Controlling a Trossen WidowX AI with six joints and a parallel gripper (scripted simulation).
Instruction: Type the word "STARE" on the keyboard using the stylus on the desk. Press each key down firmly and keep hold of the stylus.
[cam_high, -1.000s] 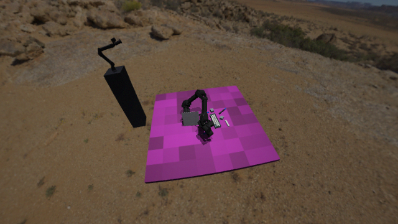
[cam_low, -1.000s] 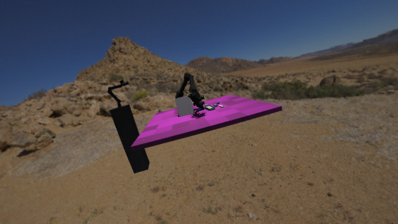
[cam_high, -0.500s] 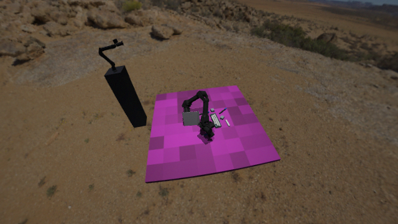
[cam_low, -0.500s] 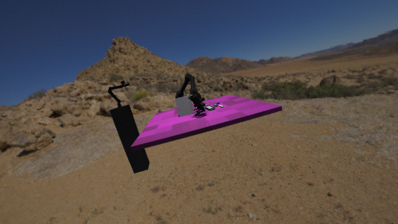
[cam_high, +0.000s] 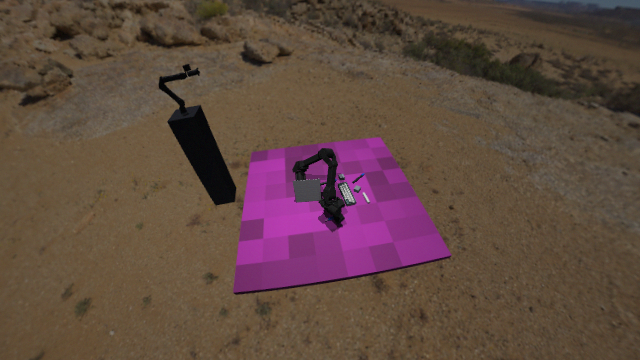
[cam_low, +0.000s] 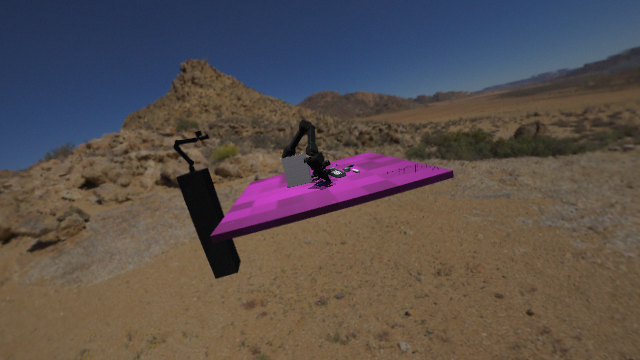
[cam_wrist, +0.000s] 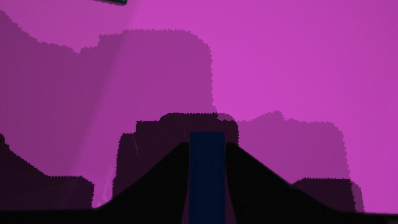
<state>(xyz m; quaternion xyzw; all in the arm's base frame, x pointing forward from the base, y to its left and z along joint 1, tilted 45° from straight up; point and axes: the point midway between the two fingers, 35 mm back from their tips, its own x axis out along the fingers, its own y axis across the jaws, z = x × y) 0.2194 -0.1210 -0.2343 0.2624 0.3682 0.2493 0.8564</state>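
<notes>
My gripper (cam_high: 330, 218) (cam_low: 322, 183) (cam_wrist: 207, 150) is shut on the blue stylus (cam_wrist: 207, 175), which stands between the two dark fingers in the wrist view. The gripper is low over the magenta desk, off the near end of the keyboard in the top view. The keyboard (cam_high: 346, 194) (cam_low: 337, 173) has pale keys in a dark frame. Only a dark edge of it shows at the top left of the wrist view. The stylus's lower tip is hidden, and the key letters cannot be read.
A grey upright panel (cam_high: 307, 190) (cam_low: 297, 171) stands beside the arm. Beyond the keyboard lie two small grey blocks (cam_high: 341, 177) (cam_high: 357, 189), a blue and dark pen (cam_high: 359, 177) and a white bar (cam_high: 366, 197). A black pillar (cam_high: 202, 155) (cam_low: 207, 220) stands left of the desk.
</notes>
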